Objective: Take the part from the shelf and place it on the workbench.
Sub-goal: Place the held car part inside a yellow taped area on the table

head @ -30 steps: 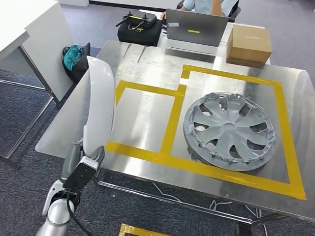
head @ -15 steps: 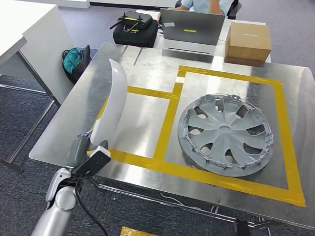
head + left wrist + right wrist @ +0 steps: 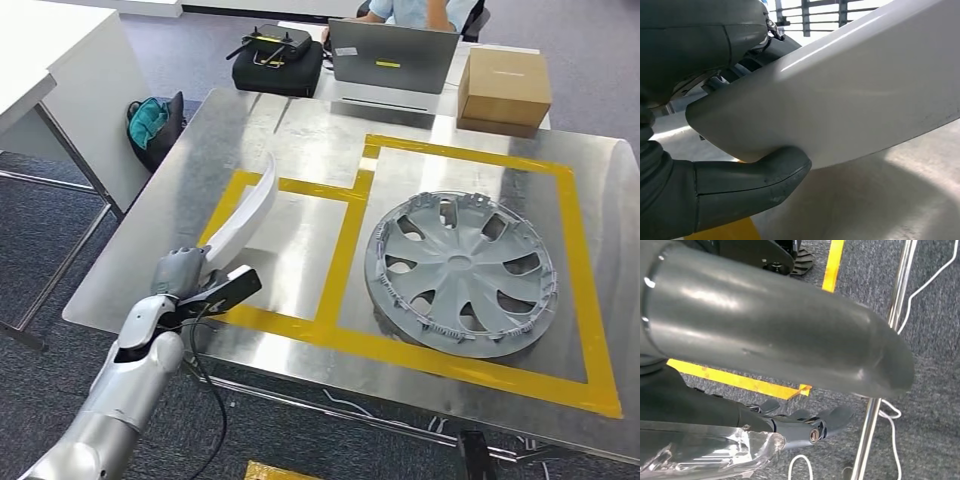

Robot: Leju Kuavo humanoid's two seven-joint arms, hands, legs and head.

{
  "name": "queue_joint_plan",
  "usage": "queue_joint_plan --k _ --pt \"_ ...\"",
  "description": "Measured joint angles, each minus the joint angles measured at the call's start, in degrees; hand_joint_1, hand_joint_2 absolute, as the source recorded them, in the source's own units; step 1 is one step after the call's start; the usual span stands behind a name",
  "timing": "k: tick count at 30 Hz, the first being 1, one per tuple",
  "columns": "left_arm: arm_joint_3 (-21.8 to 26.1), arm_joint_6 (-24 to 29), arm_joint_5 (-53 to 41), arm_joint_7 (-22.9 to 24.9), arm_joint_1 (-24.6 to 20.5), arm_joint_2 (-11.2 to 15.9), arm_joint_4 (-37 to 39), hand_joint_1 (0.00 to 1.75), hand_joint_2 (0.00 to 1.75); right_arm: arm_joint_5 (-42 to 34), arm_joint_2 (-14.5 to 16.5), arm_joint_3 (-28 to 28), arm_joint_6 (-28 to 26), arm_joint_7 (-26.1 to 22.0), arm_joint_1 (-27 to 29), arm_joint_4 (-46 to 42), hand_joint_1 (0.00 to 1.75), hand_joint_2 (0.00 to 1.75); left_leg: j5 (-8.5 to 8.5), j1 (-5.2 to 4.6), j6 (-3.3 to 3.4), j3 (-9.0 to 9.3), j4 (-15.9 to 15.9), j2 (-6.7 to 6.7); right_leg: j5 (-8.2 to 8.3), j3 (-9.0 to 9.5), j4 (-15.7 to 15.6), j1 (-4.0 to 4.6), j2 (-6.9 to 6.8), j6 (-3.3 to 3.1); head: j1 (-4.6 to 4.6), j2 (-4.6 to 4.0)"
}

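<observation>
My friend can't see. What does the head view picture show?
The left hand holds a curved white part over a steel table's left yellow-taped box. A grey hubcap lies in the right box.

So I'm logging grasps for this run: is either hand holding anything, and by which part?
The left hand holds the white curved panel by its lower end, thumb under it. The right hand holds nothing.

Dark grey carpet covers the floor. A white table stands at the far left, with a teal and black bag on the floor beside it. Yellow tape marks the carpet, where white cables run past a metal leg.
</observation>
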Motion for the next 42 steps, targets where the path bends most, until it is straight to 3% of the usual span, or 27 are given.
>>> queue_joint_plan --k 2,6,10,16,22,24,26,27,28,29,32,34,37,38,40,42 --pt "-1.2 -0.2 -3.3 2.5 -1.9 0.0 3.1 1.75 1.75 0.2 -0.1 0.6 0.3 0.3 -0.2 0.2 0.0 0.0 0.01 0.0 0.01 0.0 0.0 0.0 0.01 0.02 0.0 -0.01 0.0 0.01 0.0 0.0" --pt "-4.0 -1.1 -9.0 8.6 -5.0 -0.3 8.2 0.0 1.75 0.3 -0.2 1.6 0.3 0.6 -0.7 0.5 0.0 0.0 0.0 -0.03 0.01 0.02 0.0 0.0 0.02 0.04 0.0 -0.03 0.02 0.02 -0.01 0.0" --pt "-5.4 -0.7 -11.4 12.4 -6.2 -0.9 11.3 0.0 0.0 -0.1 -0.2 2.3 0.3 0.8 -0.8 0.6 0.0 0.0 0.0 -0.04 0.01 0.01 0.0 0.0 0.02 0.03 -0.1 -0.03 0.01 0.02 0.0 0.0" --pt "-3.1 3.8 -4.3 4.4 -4.2 -2.0 10.2 0.0 0.0 -1.9 -0.2 2.6 0.2 0.4 -0.5 0.6 0.0 0.0 -0.19 -0.17 0.35 -0.04 0.2 0.01 0.05 0.06 -0.2 -0.2 0.07 0.17 -0.02 0.0" --pt "-0.3 4.3 4.6 -4.6 2.4 -2.4 -0.6 0.0 0.0 -3.8 -0.1 2.6 -0.1 -0.6 0.5 0.6 0.0 0.0 0.32 -0.32 1.42 0.26 -0.6 0.17 0.1 0.18 -0.5 -0.46 0.1 1.14 -0.02 0.0" --pt "0.4 4.2 9.1 -7.7 5.2 -2.5 -5.7 0.0 0.0 -4.5 -0.1 2.5 -0.5 -1.0 0.8 0.6 0.0 0.0 0.85 0.18 1.67 0.71 -1.6 0.4 -2.1 -1.07 2.4 -0.37 -0.01 1.6 0.21 0.0" --pt "1.3 4.0 14.4 -10.6 9.2 -2.4 -12.0 0.0 0.0 -5.2 -0.1 2.3 -0.8 -1.5 1.2 0.6 0.0 0.0 0.93 0.43 1.74 0.83 -1.7 0.64 -5.82 -4.28 9.6 -0.6 -0.16 2.12 0.47 0.0" --pt "1.8 3.8 16.4 -11.6 11.3 -2.2 -15.1 0.0 0.0 -5.4 -0.1 2.2 -0.9 -1.7 1.6 0.6 0.0 0.0 0.91 0.48 1.72 0.81 -1.7 0.73 -6.94 -5.76 13.0 -0.77 -0.21 2.37 0.54 0.0" --pt "2.3 3.7 17.9 -12.2 13.3 -2.1 -17.9 0.0 0.0 -5.6 -0.1 2.0 -0.9 -1.8 2.0 0.6 0.0 0.0 0.87 0.56 1.66 0.79 -1.7 0.77 -7.04 -6.53 14.7 -0.93 -0.25 2.62 0.53 0.0" --pt "2.7 3.6 18.9 -12.7 14.9 -1.9 -20.1 0.0 0.0 -5.8 -0.1 1.9 -0.9 -1.8 2.3 0.5 0.0 0.0 0.82 0.71 1.53 0.77 -1.6 0.73 -5.99 -6.19 14.2 -1.09 -0.29 2.88 0.54 0.0" --pt "4.4 4.6 22.2 -14.7 18.5 -1.6 -25.9 0.0 0.0 -6.3 0.0 1.2 -0.9 -1.9 2.6 0.3 0.0 0.0 0.5 1.2 0.39 0.61 -0.9 0.5 -1.21 -0.76 4.0 -1.56 -0.22 3.85 0.77 0.0" --pt "5.7 5.3 23.8 -15.9 20.5 -1.3 -28.9 0.0 0.0 -6.5 0.3 1.0 -0.9 -1.9 2.6 0.0 0.0 0.0 0.44 1.01 -0.43 0.3 -0.2 0.38 -0.74 1.21 0.6 -1.7 0.04 3.39 0.94 0.0" --pt "7.4 5.6 26.2 -17.3 22.8 -0.7 -31.8 0.0 0.0 -6.7 0.5 0.4 -0.9 -1.9 2.9 -0.3 0.0 0.0 0.56 0.94 -1.13 -0.25 0.3 0.27 -0.73 0.5 1.0 -1.64 0.14 1.44 0.62 0.01" --pt "8.1 5.5 27.9 -18.1 23.6 -0.6 -32.5 0.0 0.0 -6.7 0.6 0.2 -0.9 -1.9 3.0 -0.6 0.0 0.0 -0.28 1.01 -1.35 -0.65 1.0 0.3 -0.51 0.13 1.1 -1.59 0.14 0.87 0.51 0.01" --pt "10.0 4.7 32.6 -20.2 25.2 -0.4 -33.2 0.0 0.0 -6.6 0.7 -0.3 -0.9 -1.8 3.2 -1.1 0.0 0.0 -4.3 1.07 -1.67 -2.64 5.8 0.37 0.14 -0.73 1.1 -1.49 0.09 -0.19 0.31 0.0" --pt "13.0 3.4 37.1 -22.4 26.7 -0.3 -33.1 0.0 0.0 -6.5 0.7 -0.8 -0.9 -1.8 3.5 -1.7 0.0 0.0 -8.84 1.03 -1.68 -5.53 13.5 0.39 0.93 -1.93 1.1 -1.18 0.05 -0.83 0.14 0.0"
